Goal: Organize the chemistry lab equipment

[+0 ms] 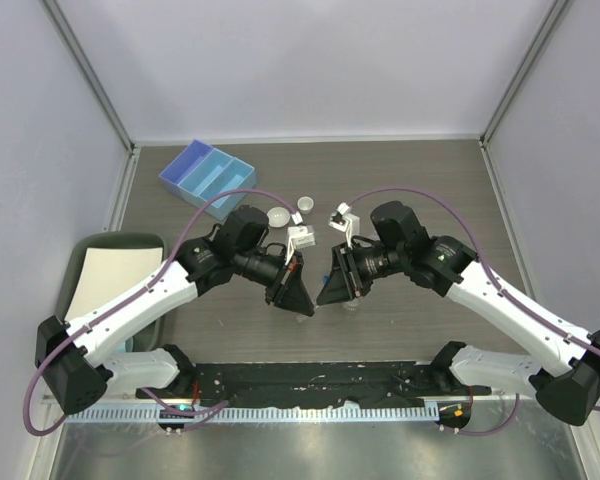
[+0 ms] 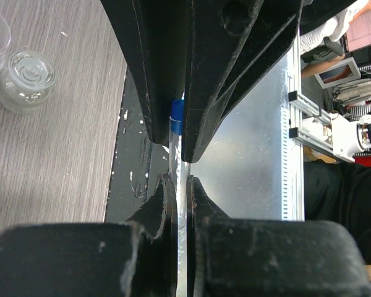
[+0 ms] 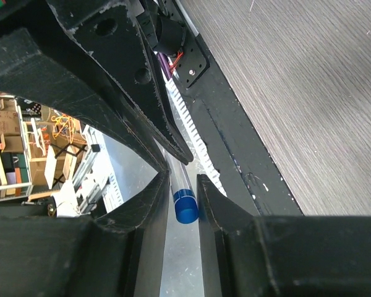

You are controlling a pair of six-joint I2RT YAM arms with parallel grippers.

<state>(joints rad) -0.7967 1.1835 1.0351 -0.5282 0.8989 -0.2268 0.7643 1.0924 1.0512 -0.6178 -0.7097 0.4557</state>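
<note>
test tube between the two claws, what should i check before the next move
1. Left claw shut on the glass of the test tube: ok.
2. Right claw shut on the blue cap end of the same tube: not yet, still closing.
3. Only one claw gripping before either arm pulls away: ok, only the left grips the tube.
4. Cap seated on the tube: ok.
5. Glass beaker apart from both claws: ok.
6. Free spot to set the tube down: ok.
</note>
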